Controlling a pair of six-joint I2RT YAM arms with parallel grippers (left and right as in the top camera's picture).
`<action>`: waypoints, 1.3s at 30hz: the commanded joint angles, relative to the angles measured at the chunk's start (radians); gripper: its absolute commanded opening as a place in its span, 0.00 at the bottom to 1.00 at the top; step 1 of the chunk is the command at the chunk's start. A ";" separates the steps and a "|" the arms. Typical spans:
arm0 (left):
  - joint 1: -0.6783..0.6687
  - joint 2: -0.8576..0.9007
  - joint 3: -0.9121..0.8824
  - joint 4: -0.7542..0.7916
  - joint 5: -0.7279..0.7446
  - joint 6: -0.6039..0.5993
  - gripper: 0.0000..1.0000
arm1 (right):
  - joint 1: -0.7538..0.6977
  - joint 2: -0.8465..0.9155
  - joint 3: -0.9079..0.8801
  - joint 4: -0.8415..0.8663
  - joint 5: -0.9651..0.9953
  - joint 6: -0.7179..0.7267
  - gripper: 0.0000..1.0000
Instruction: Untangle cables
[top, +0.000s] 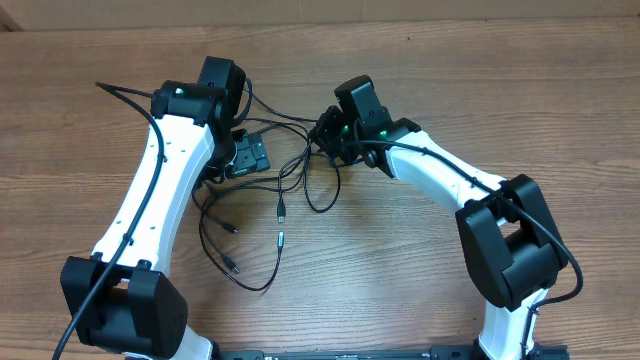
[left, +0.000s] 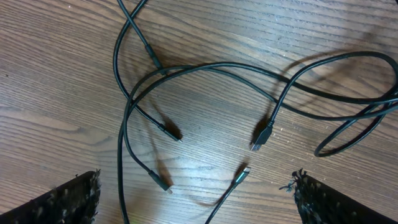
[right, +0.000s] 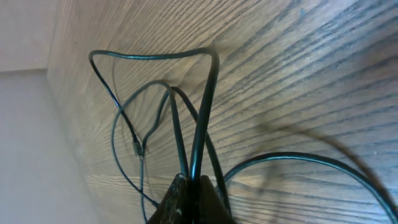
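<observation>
Thin black cables (top: 290, 175) lie tangled in overlapping loops on the wooden table between my two arms, with small plug ends (top: 281, 213) spread toward the front. In the left wrist view the cables (left: 205, 68) cross each other and several plug ends (left: 261, 138) lie loose. My left gripper (left: 196, 205) is open above them, holding nothing. My right gripper (right: 194, 185) is shut on a cable (right: 205, 118) and holds it up off the table; other strands run beside its fingers. In the overhead view the right gripper (top: 325, 135) sits at the tangle's right side.
The wooden table (top: 400, 260) extends all round. Thicker black wires run along both white arms (top: 160, 190). The table's far edge shows at the left of the right wrist view (right: 50, 68).
</observation>
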 joint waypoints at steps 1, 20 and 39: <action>-0.001 -0.019 -0.003 0.002 0.008 -0.005 1.00 | -0.010 -0.030 0.021 -0.005 -0.038 -0.088 0.04; -0.001 -0.019 -0.003 0.005 0.009 -0.005 1.00 | -0.010 -0.545 0.023 -0.120 -0.074 -0.146 0.04; -0.001 -0.019 -0.003 0.003 0.008 -0.005 0.99 | -0.011 -0.760 0.174 -0.234 -0.003 -0.187 0.04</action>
